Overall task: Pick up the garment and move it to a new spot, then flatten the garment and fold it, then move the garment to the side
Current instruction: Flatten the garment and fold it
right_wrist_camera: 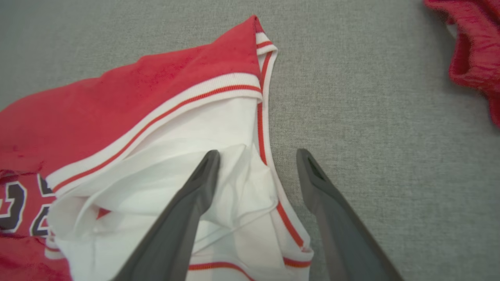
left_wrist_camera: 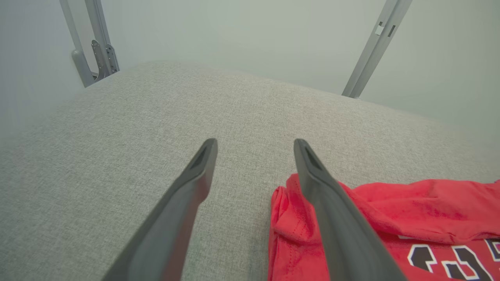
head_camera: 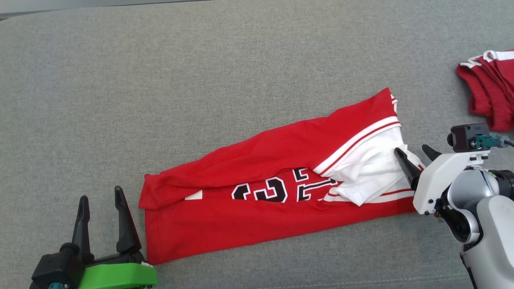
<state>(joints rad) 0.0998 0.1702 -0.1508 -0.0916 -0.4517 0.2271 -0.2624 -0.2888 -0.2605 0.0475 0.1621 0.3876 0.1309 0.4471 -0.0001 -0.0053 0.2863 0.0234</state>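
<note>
Step in hand, as judged: fold. Garment (head_camera: 257,188) flat on worktop (head_camera: 200,72), already doubled lengthwise. Striped end at right gripper (head_camera: 411,149), hem end just beside left gripper (head_camera: 101,193). 2 grippers open, holding nothing.

Next, likely: close right gripper on striped edge, keep left gripper open and empty, drag whole garment to the right.

Right wrist view adds: striped edge between the fingers, 1 finger over white lining. Head view adds: full garment length, plus red pile (head_camera: 490,88) beyond right gripper.

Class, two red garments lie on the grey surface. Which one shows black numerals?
The long jersey in the middle, beside the right pincer; the bunched one at the far right shows none.
</note>
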